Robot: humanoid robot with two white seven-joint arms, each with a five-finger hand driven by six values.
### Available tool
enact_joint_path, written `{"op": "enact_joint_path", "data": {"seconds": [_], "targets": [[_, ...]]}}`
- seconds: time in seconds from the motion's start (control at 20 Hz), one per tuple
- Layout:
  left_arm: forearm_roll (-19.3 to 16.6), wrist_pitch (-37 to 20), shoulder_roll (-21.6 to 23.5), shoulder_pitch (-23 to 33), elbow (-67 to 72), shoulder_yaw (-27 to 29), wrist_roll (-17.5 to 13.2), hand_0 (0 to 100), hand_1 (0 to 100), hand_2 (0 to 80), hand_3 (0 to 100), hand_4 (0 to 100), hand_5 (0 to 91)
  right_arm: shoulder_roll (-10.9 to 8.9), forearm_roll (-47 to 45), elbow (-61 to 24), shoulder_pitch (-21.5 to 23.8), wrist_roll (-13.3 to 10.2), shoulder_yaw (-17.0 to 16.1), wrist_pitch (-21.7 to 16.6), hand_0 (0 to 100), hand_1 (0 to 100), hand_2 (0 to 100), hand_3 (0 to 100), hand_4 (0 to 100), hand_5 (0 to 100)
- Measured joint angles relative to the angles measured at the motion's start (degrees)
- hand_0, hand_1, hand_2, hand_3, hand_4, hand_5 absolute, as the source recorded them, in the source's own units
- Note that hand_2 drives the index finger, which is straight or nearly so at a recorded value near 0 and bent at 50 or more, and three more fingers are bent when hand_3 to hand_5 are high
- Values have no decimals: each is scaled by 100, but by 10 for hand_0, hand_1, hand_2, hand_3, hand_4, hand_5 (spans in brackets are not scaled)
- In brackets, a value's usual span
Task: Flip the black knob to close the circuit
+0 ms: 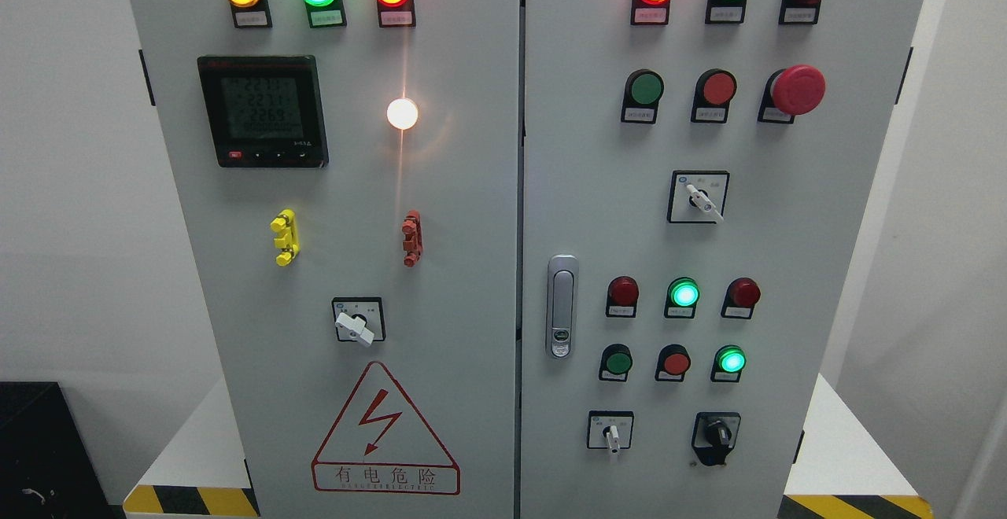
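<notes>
A grey cabinet (472, 267) is set against white walls, its top and base cut off. The black knob (717, 431) is seen lower right, unobstructed. No fingers are visible.

The cabinet (472, 267) looks like painted sheet metal, pale grey, smooth and matt. Near its lower right corner, the black knob (717, 432) looks like glossy plastic. Left of the knob and higher, the door handle (561, 307) has a bright, polished metal sheen. At the cabinet's upper right, the red mushroom button (797, 90) is smooth plastic with a soft shine. At the upper left, the meter (262, 111) has a glossy dark face.
</notes>
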Motion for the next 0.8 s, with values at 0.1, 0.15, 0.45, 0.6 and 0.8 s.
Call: {"op": "enact_joint_path", "data": {"seconds": [0.1,0.15,0.45,0.6,0.8], "targets": [[0,0,0,0,0,0,0,120,556,0,0,0,0,0,2,1,-4,3,0,0,0,105,0,0,0,0],[0,0,0,0,0,0,0,120,556,0,0,0,0,0,3,3,-7,7,0,0,0,105,0,0,0,0],[0,0,0,0,0,0,0,120,556,0,0,0,0,0,8,17,-13,38,1,0,0,106,0,0,0,0],[0,0,0,0,0,0,0,120,556,0,0,0,0,0,0,6,-15,59,1,-7,0,106,0,0,0,0],[0,0,0,0,0,0,0,120,556,0,0,0,0,0,-10,-79,-16,65,3,-10,0,98,0,0,0,0]]}}
